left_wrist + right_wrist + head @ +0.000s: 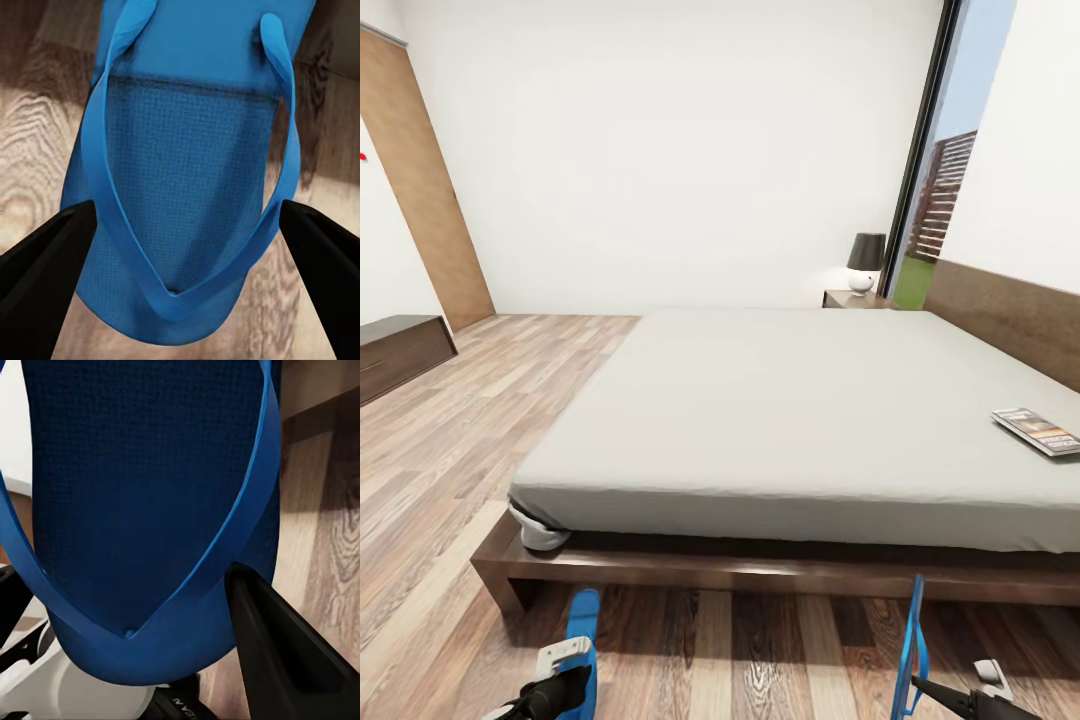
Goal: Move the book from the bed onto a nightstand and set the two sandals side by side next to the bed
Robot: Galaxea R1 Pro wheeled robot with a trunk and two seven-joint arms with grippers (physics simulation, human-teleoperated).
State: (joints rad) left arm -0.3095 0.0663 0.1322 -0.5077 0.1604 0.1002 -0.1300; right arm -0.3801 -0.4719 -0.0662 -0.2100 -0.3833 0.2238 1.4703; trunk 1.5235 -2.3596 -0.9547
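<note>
Sandals first: the left sandal [184, 172] is held above the wood floor [450, 480] near the bed [780, 400] frame's near left corner, between the fingers of the left gripper [184, 255]. The right gripper [920, 685] is clenched on the right sandal [909, 650], held on edge above the floor. Farther right, the book [1038, 430] rests on the mattress.

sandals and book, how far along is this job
Nothing looks finished. In hand: the left end effector holds one sandal above the floor by the bed; the right end effector holds the other sandal up on edge. Left: set the two sandals side by side, then move the book from the mattress to the nightstand.
</note>
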